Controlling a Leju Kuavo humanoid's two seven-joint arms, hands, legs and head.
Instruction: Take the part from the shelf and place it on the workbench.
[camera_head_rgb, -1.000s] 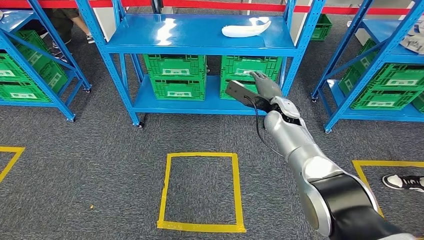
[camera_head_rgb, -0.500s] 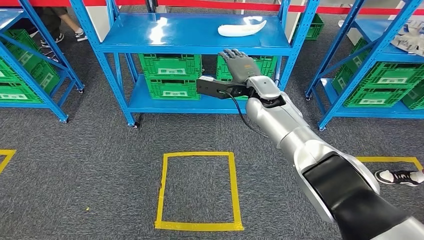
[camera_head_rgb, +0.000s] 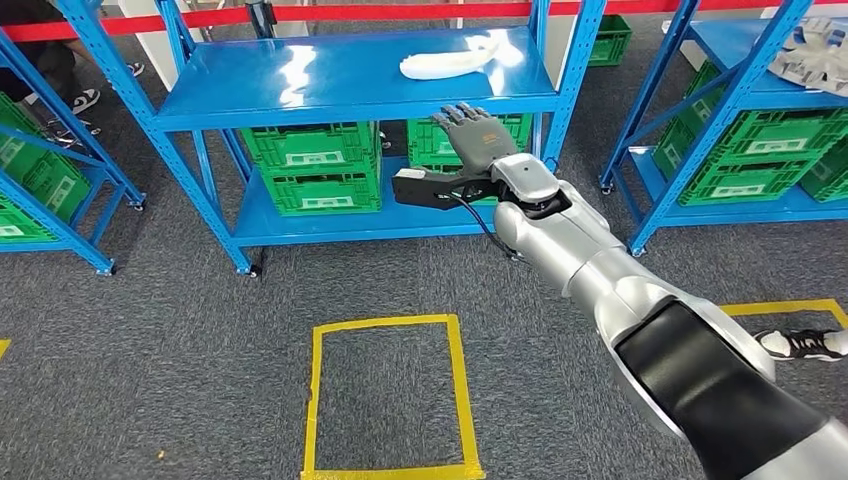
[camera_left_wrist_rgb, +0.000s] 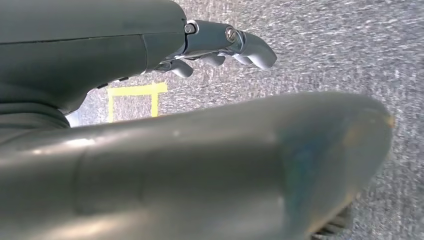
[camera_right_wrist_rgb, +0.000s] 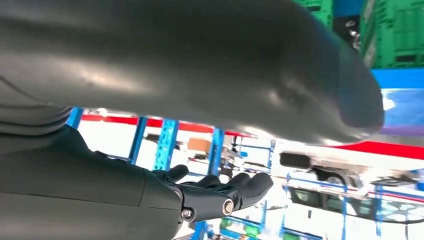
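A long white curved part (camera_head_rgb: 447, 62) lies on the top blue shelf (camera_head_rgb: 330, 85), toward its right end. My right hand (camera_head_rgb: 477, 138) is raised in front of that shelf, below the part and apart from it, fingers spread and holding nothing. In the right wrist view the right hand (camera_right_wrist_rgb: 220, 192) shows its fingers extended, with blue shelving blurred behind. My left hand (camera_left_wrist_rgb: 220, 47) hangs over the grey carpet, fingers loosely curled, nothing in it.
Green crates (camera_head_rgb: 315, 165) fill the lower shelf level. More blue racks with green crates stand at left (camera_head_rgb: 40, 175) and right (camera_head_rgb: 770, 170). A yellow taped square (camera_head_rgb: 388, 395) marks the carpet in front. A person's shoe (camera_head_rgb: 815, 343) is at right.
The camera has moved closer and the shelf has shifted left in view. My right hand has risen from low by the green crates to just under the top shelf edge.
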